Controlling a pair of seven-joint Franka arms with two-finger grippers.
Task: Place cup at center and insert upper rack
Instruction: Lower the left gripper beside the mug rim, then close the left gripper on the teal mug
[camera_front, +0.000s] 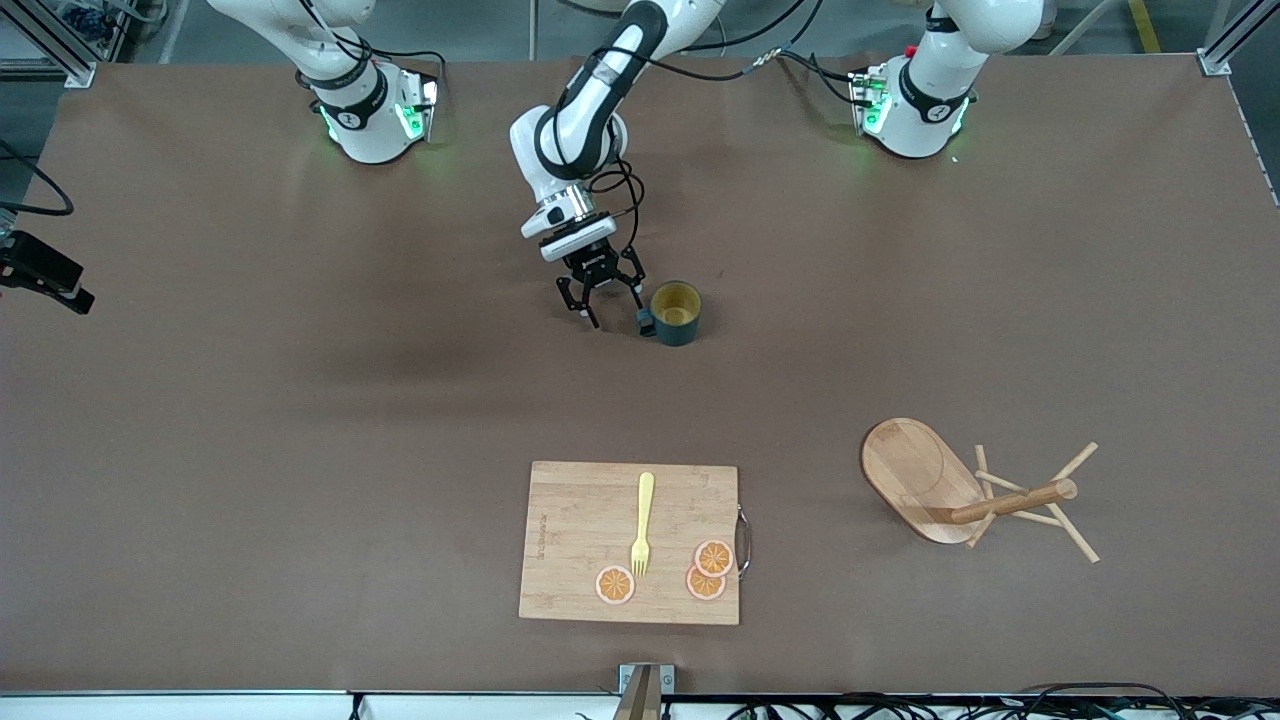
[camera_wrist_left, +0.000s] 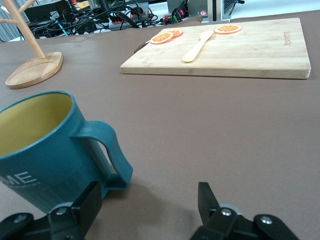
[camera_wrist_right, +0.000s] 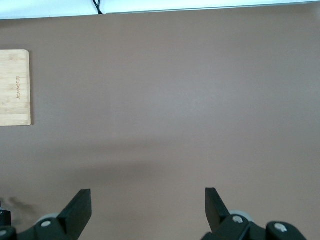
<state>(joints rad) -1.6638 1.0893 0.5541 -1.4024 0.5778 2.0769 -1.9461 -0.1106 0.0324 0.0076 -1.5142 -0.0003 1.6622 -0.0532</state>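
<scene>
The teal cup (camera_front: 676, 313) with its yellow inside stands upright on the table near the middle, toward the robots' bases. My left gripper (camera_front: 612, 312) is low beside it, open, with one finger (camera_front: 641, 321) next to the small handle. In the left wrist view the cup (camera_wrist_left: 40, 145) sits just off one finger (camera_wrist_left: 90, 200), the handle (camera_wrist_left: 107, 155) pointing toward the gap, and nothing lies between the jaws of the left gripper (camera_wrist_left: 149, 205). The upper rack (camera_front: 950, 490) rests nearer the front camera, toward the left arm's end. My right gripper (camera_wrist_right: 148, 205) hangs open over bare table.
A wooden cutting board (camera_front: 570, 510) with a yellow fork (camera_front: 642, 520) and three orange slices (camera_front: 705, 570) lies near the table's front edge. The rack's oval base (camera_wrist_left: 35, 75) and the board (camera_wrist_left: 260, 50) also show in the left wrist view.
</scene>
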